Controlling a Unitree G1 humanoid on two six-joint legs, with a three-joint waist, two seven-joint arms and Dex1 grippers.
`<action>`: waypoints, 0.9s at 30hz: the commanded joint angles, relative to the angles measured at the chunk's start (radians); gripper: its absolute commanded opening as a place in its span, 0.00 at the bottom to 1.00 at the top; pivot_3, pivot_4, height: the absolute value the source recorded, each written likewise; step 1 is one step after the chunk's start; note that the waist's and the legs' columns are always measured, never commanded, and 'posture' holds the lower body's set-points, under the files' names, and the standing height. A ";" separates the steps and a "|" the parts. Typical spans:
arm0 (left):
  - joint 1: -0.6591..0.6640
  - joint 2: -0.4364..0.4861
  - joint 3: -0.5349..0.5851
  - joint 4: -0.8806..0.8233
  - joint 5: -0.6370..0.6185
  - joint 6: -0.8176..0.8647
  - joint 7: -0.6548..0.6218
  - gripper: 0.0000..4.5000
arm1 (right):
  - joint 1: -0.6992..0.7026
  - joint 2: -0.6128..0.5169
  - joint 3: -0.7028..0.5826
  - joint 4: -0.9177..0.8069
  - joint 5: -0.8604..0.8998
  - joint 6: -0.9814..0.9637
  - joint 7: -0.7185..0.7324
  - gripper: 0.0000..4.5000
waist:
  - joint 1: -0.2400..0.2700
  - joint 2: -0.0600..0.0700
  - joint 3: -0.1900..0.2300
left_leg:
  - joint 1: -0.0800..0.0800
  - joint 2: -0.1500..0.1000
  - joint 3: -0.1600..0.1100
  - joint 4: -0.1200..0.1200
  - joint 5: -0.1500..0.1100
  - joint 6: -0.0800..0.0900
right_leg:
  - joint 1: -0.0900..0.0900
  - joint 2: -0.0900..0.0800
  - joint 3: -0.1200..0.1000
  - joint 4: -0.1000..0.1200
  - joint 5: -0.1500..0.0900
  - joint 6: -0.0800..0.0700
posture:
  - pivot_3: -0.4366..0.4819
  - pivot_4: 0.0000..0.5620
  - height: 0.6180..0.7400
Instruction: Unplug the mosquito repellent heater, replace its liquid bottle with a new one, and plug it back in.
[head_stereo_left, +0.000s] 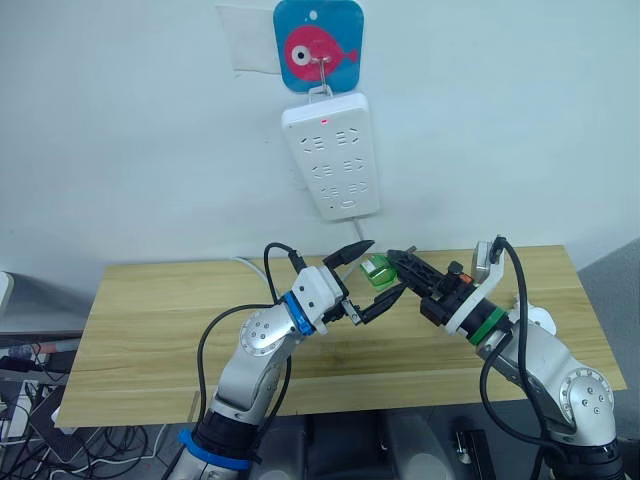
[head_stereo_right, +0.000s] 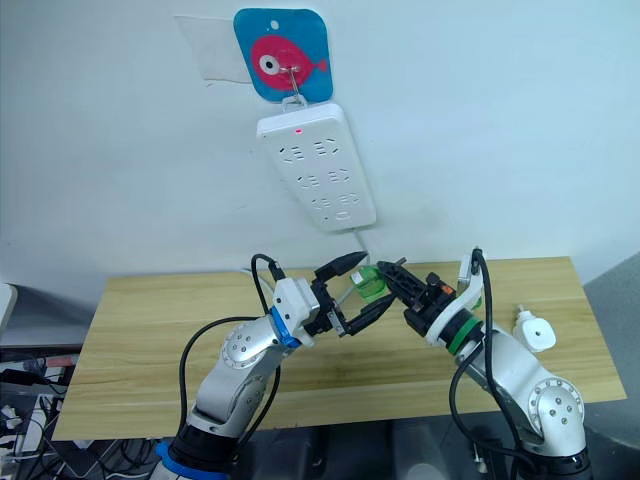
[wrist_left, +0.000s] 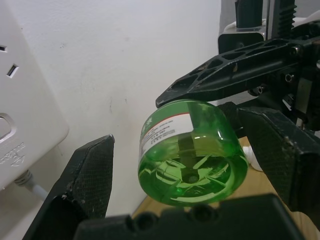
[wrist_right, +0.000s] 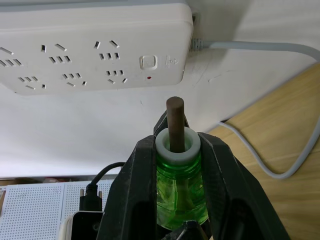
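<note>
- Right hand (head_stereo_left: 400, 268): its two black fingers (wrist_right: 227, 200) are pinching the green liquid bottle (head_stereo_left: 377, 270), one on each side of the bottle's body, and are holding it in the air above the desk (head_stereo_left: 150, 320).
- Green liquid bottle: translucent green, with a white collar (wrist_right: 176, 146) and a dark wick rod (wrist_right: 175, 122) rising from it; in the right wrist view the rod is pointing toward the white power strip (head_stereo_left: 332, 152) hanging on the wall.
- Left hand (head_stereo_left: 365, 279): its fingers are spread wide, one passing above the bottle and one below it, so that the bottle's round base (wrist_left: 192, 172) is sitting between them and facing the left palm. In the left wrist view a gap is showing between the nearer left finger (wrist_left: 87, 175) and the bottle; whether the other finger is touching it cannot be told.
- The two hands are meeting tip to tip over the middle of the desk, the bottle lying between them.
- Mosquito repellent heater (head_stereo_right: 531, 331): the small white unit is lying on the desk on the outer side of the right arm, well behind the right hand and apart from both hands and the bottle.
- Power strip: hanging above the two hands from a hook on a blue plate with a pink fish (head_stereo_left: 318, 47), a red lamp (head_stereo_left: 324, 121) glowing near its top, its cable (wrist_right: 260, 46) running down toward the desk.
</note>
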 joint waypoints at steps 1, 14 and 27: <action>-0.008 -0.004 0.000 -0.018 -0.002 -0.026 -0.006 0.96 | 0.004 0.002 -0.004 -0.044 0.026 -0.007 0.021 0.18 | 0.000 0.000 0.000 | 0.000 0.000 0.000 0.000 0.000 0.000 | 0.000 0.000 0.000 0.000 0.000 0.000 | 0.35 0.56 1.00; -0.007 -0.007 -0.003 -0.027 0.008 -0.037 -0.004 0.50 | 0.004 0.006 0.003 -0.041 0.026 -0.013 0.023 0.18 | 0.000 0.000 0.000 | 0.000 0.000 0.000 0.000 0.000 0.000 | 0.000 0.000 0.000 0.000 0.000 0.000 | 0.36 0.55 1.00; -0.006 0.041 0.009 -0.025 -0.015 -0.026 -0.055 0.50 | 0.070 -0.155 -0.073 -0.016 0.026 0.105 0.115 0.76 | 0.003 0.000 0.000 | -0.001 0.000 0.000 0.000 0.000 0.000 | 0.000 0.000 0.000 -0.001 0.000 0.000 | 0.37 0.52 1.00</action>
